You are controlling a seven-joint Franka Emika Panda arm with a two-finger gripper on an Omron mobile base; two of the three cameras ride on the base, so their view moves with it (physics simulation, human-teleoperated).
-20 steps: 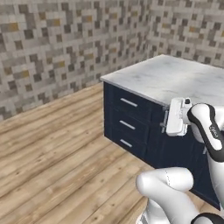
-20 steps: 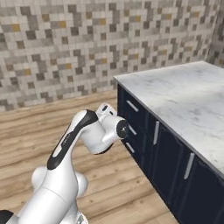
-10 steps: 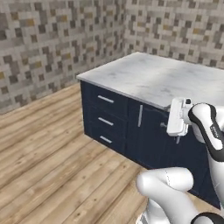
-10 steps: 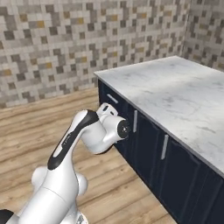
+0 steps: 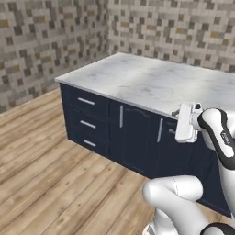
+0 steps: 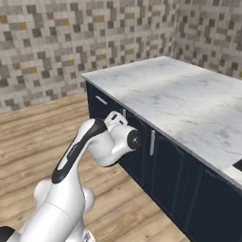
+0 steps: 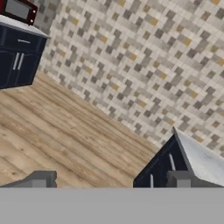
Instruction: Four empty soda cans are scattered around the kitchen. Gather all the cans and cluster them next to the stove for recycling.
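The soda cans and the stove are out of view. My gripper is open, its two dark fingertips wide apart with nothing between them. It hangs in mid-air, folded close in front of my base, beside a navy island with a white marble top. The white hand sits level with the island's front edge and also appears in the right base view. Along the gripper I look over wood plank floor toward a mosaic tile wall.
The island's navy drawers and doors face the open wood floor. Its corner lies to the lower right in the hand view. More navy cabinets stand far off. A dark patch cuts the countertop at the right edge.
The whole picture has shifted in both base views: the base has moved, and the island now lies farther left and more across the view. The arm keeps its folded pose and the gripper stays open.
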